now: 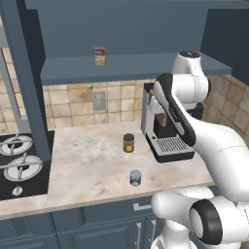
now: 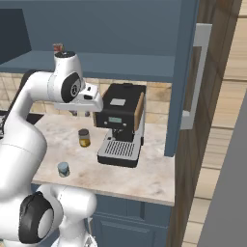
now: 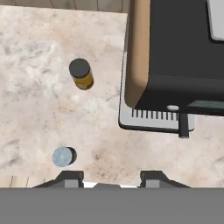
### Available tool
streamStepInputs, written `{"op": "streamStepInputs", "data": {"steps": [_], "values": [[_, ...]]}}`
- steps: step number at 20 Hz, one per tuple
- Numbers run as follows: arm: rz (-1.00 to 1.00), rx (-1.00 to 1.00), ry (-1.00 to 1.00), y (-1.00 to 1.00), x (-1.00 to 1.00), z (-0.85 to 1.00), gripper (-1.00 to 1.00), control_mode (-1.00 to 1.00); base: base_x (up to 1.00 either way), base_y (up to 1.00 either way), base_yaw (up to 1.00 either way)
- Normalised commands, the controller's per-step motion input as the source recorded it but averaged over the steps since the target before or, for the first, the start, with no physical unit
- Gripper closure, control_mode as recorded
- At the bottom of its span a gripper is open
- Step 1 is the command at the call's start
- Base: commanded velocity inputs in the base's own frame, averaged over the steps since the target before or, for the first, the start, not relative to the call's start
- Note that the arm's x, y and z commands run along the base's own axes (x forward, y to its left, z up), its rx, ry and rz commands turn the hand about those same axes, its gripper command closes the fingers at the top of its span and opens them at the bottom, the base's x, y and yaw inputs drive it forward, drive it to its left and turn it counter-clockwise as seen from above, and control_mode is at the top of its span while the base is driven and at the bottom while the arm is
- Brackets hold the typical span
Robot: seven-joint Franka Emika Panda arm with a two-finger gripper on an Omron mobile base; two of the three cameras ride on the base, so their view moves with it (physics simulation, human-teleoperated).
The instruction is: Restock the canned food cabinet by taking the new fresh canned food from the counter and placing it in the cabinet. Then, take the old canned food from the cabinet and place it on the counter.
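Your gripper (image 3: 111, 177) hangs high above the bench (image 3: 39, 109), its tips well apart and holding nothing. The new can (image 3: 63, 156) stands below, just left of it; a dark can (image 3: 81, 73) farther ahead. The old can (image 1: 99, 56) sits in the cabinet (image 1: 121, 65).

Bench (image 1: 92, 160) looks like polished beige-pink marbled stone; cabinet (image 1: 121, 29) is flat matt slate-blue, painted look. New fresh canned food (image 1: 135, 178) has a pale grey-blue label under a silvery metal top; old canned food (image 1: 99, 56) has a red and yellowish label with a silver rim; the dark can (image 1: 128, 143) has a matt black lid and a yellow band. Coffee machine (image 2: 120, 123) is matt black with a wood-toned side panel and a ribbed metal drip grille; backsplash (image 1: 73, 104) is tan stone-look tile.
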Motion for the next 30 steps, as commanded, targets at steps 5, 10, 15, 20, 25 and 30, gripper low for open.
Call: {"op": "streamStepInputs", "data": {"steps": [5,10,15,20,25,30], "values": [[0.01,0.00,0.00,0.04,-0.25,0.00,-1.00,-1.00,0.00,0.00,0.00],[0.01,-0.01,0.00,0.43,-0.57,-0.32,-1.00,-1.00,0.00,0.00,0.00],[0.00,-0.05,0.02,0.60,-0.59,-0.75,-1.00,-1.00,0.00,0.00,0.00],[0.00,-0.06,0.10,0.53,-0.30,-0.85,-1.00,-1.00,0.00,0.00,0.00],[0.00,-0.10,0.10,0.40,0.05,-0.64,-1.00,-1.00,0.00,0.00,0.00],[0.00,-0.13,0.12,0.25,0.39,-0.36,-1.00,-1.00,0.00,0.00,0.00]]}}
